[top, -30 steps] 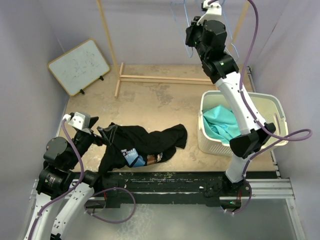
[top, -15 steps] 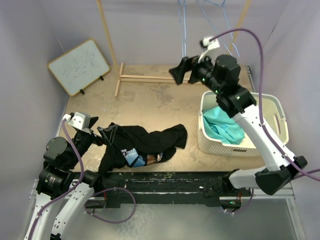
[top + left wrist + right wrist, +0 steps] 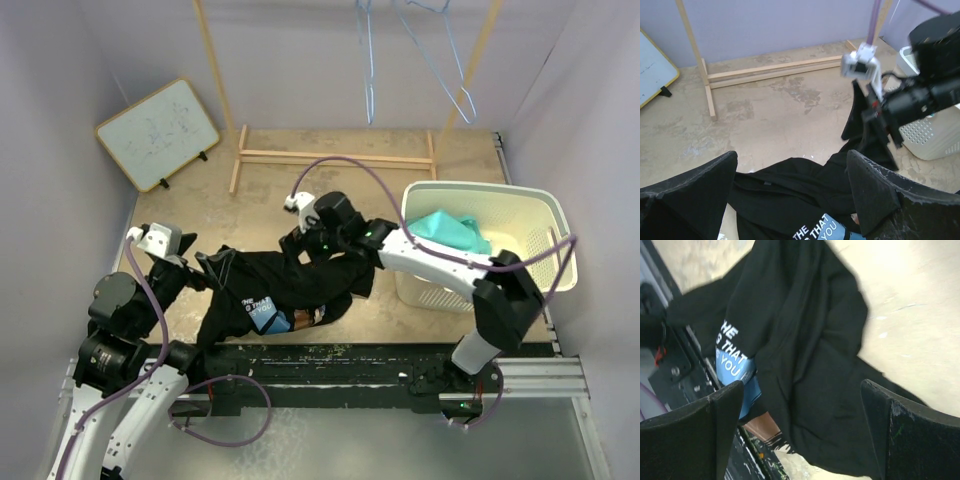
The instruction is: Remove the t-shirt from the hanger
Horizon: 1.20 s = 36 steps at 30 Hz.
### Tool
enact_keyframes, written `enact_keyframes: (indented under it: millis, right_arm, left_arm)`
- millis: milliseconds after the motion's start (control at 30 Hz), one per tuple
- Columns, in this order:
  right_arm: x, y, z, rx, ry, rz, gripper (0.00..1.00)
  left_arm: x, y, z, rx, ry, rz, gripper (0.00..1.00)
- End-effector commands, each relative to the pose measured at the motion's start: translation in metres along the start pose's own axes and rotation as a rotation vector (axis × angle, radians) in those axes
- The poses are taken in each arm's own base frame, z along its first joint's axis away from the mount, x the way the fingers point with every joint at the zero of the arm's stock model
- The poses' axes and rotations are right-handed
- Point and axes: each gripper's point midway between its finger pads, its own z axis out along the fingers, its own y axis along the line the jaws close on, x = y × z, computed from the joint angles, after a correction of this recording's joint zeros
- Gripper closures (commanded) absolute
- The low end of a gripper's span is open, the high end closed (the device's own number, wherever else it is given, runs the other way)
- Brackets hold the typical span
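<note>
The black t-shirt (image 3: 285, 285) with a blue and white print lies crumpled on the table near the front edge. Two pale blue wire hangers (image 3: 368, 70) hang bare from the rail at the back. My left gripper (image 3: 200, 270) stands open at the shirt's left end; in the left wrist view the t-shirt (image 3: 790, 195) fills the gap between its jaws (image 3: 790, 200). My right gripper (image 3: 305, 245) is open and hovers low over the shirt's middle, with the black t-shirt (image 3: 800, 340) lying below its spread jaws (image 3: 805, 435).
A white laundry basket (image 3: 520, 215) holding a teal cloth (image 3: 450, 228) stands at the right. A wooden rack base (image 3: 330, 157) crosses the back of the table. A small whiteboard (image 3: 158, 133) leans at the back left. A black rail runs along the near edge.
My right arm has swung down from the hanger rail to just above the shirt, and its jaws have opened. The hangers stay on the rail. The left arm has not moved.
</note>
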Motion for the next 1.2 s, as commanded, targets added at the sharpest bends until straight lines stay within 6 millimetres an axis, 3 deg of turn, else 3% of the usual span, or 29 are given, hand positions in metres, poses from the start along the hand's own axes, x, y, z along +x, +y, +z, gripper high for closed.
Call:
enact_keyframes:
  millis: [0,100,400,600,800,967,1033,1067,1100,1133,1167]
  right_arm:
    - [0.014,0.047,0.022,-0.169,0.022,-0.161,0.0]
    - [0.026,0.059,0.034,-0.159,0.034,-0.218,0.0]
    - [0.065,0.071,0.062,-0.218,0.114,-0.212,0.0]
    - [0.085,0.073,0.074,-0.197,0.146,-0.214,0.0]
    - [0.105,0.091,0.084,-0.19,0.185,-0.252,0.0]
    - [0.12,0.081,0.101,-0.098,0.232,-0.237,0.02]
    - [0.123,0.075,0.105,-0.061,0.248,-0.224,0.18]
    - [0.122,0.072,0.105,-0.035,0.243,-0.201,0.38]
    - [0.116,0.066,0.105,0.018,0.226,-0.171,0.75]
    - [0.108,0.058,0.102,0.071,0.204,-0.157,0.99]
    - [0.093,0.053,0.094,0.113,0.163,-0.152,1.0]
  left_arm:
    - [-0.003,0.002,0.003,-0.012,-0.006,-0.006,0.07]
    - [-0.003,0.003,0.004,-0.018,-0.003,-0.006,0.07]
    - [-0.001,0.004,0.006,-0.022,0.008,-0.007,0.07]
    - [-0.001,0.005,0.006,-0.025,0.006,-0.006,0.07]
    - [-0.001,0.006,0.006,-0.031,0.007,-0.007,0.07]
    - [-0.001,0.006,0.006,-0.033,0.006,-0.007,0.07]
    - [-0.001,0.006,0.005,-0.034,0.006,-0.007,0.07]
    - [-0.001,0.006,0.005,-0.033,0.006,-0.007,0.07]
    - [-0.001,0.006,0.005,-0.034,0.007,-0.007,0.07]
    - [-0.001,0.006,0.005,-0.032,0.006,-0.007,0.07]
    - [-0.001,0.006,0.005,-0.034,0.006,-0.006,0.07]
